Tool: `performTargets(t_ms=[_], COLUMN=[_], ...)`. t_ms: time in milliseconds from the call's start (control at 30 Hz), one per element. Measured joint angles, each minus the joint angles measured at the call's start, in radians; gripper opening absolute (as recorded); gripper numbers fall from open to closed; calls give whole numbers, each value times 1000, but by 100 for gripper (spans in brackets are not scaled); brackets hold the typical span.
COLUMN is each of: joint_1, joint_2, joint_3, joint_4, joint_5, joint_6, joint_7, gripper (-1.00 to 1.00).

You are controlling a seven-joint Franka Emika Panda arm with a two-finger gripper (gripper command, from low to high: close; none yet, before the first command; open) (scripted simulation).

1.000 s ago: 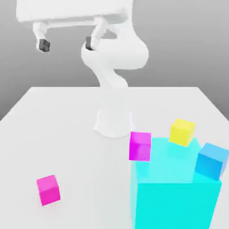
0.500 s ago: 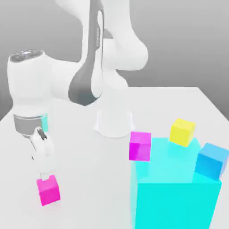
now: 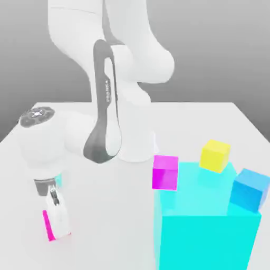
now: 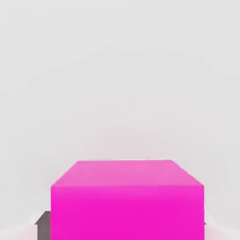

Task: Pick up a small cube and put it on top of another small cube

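Observation:
The small cube (image 3: pixel 47 225) is plain hot pink and sits on the white table (image 3: pixel 105 221) near the front at the exterior view's left. My gripper (image 3: pixel 57 220) has come down over it, and a white finger (image 3: pixel 61 219) covers most of the cube's front. In the hand view the small cube (image 4: pixel 126 197) sits close up between the fingers, with a dark pad (image 4: pixel 43 226) pressed against one side. The gripper is shut on it, and the cube rests on the table. A purple-magenta cube (image 3: pixel 165 172) of like size stands on the big block.
A big cyan block (image 3: pixel 205 224) takes up the front at the exterior view's right. A yellow cube (image 3: pixel 215 155) and a blue cube (image 3: pixel 249 190) sit on top of it. The arm's white base (image 3: pixel 134 150) stands mid-table.
The arm swung down from high above the table to the hot-pink cube at the left. The fingers, wide apart before, have closed on the cube.

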Motion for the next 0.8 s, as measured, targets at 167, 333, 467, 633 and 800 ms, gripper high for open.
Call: performTargets(t_ms=[167, 333, 467, 633, 800], joint_1=[28, 94, 154, 277, 423], joint_2=[-99, -96, -95, -144, -224], joint_3=[32, 126, 201, 301, 368], joint_4=[29, 175, 303, 461, 562], joint_5=[-48, -127, -192, -203, -121], joint_6=[-121, -249, -363, -572, -769], joint_7=[-68, -275, -442, -418, -186], gripper=[-100, -100, -100, -100, -100])
